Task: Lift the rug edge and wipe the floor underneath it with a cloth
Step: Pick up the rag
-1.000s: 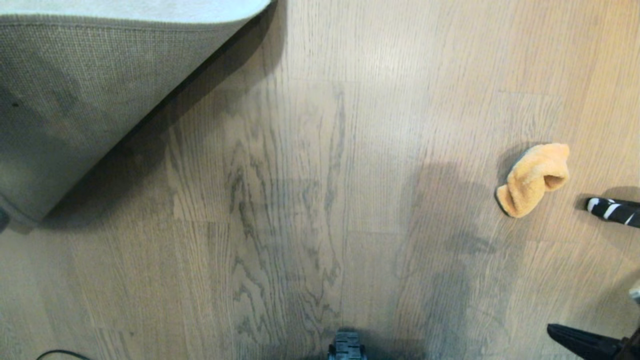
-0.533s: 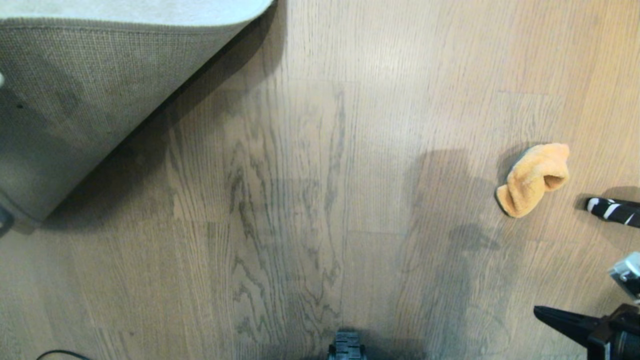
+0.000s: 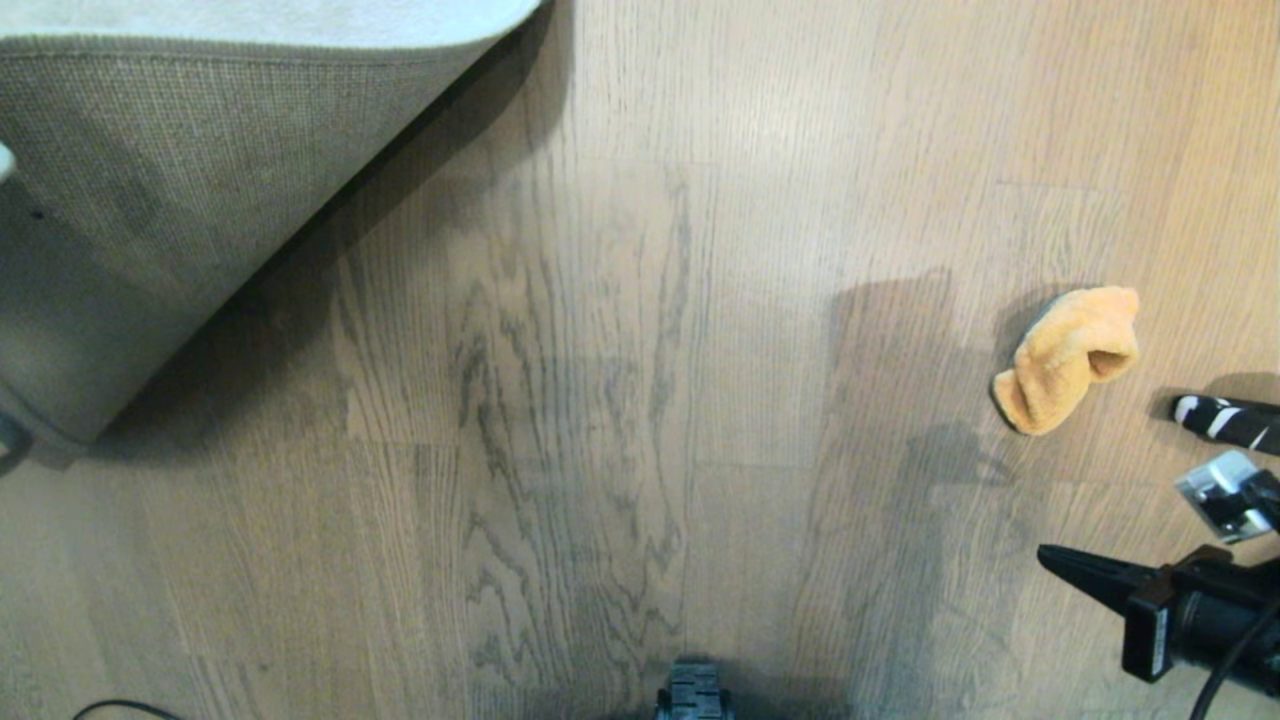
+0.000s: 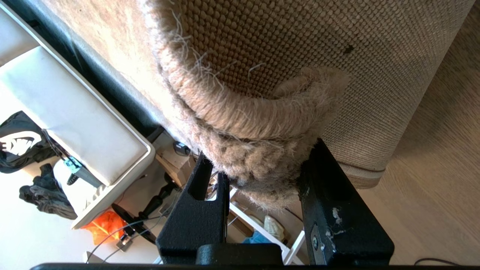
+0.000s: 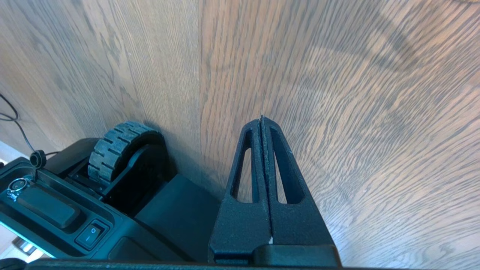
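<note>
The rug edge [image 3: 150, 200] is lifted and folded back at the far left, its tan woven backing facing me. My left gripper [image 4: 262, 168] is shut on the rug edge [image 4: 258, 150], pinching its rounded, fuzzy corner between both fingers. Bare wood-grain floor [image 3: 600, 400] lies exposed beside the fold. The orange-yellow cloth [image 3: 1065, 358] lies crumpled on the floor at the right. My right gripper [image 3: 1045, 555] is shut and empty, low at the right, nearer to me than the cloth and apart from it. In the right wrist view its fingertips [image 5: 261, 119] hover above the floor [image 5: 356, 112].
A black-and-white striped object [image 3: 1225, 420] lies at the right edge just past the cloth. The robot base's wheel [image 3: 693, 690] shows at the bottom centre, also the wheel [image 5: 116, 150] beside my right gripper. A thin cable [image 3: 110, 708] lies at the bottom left.
My right arm has come further into the head view from the lower right, its shut fingers moving left and toward the cloth. The rug edge and the cloth have stayed put.
</note>
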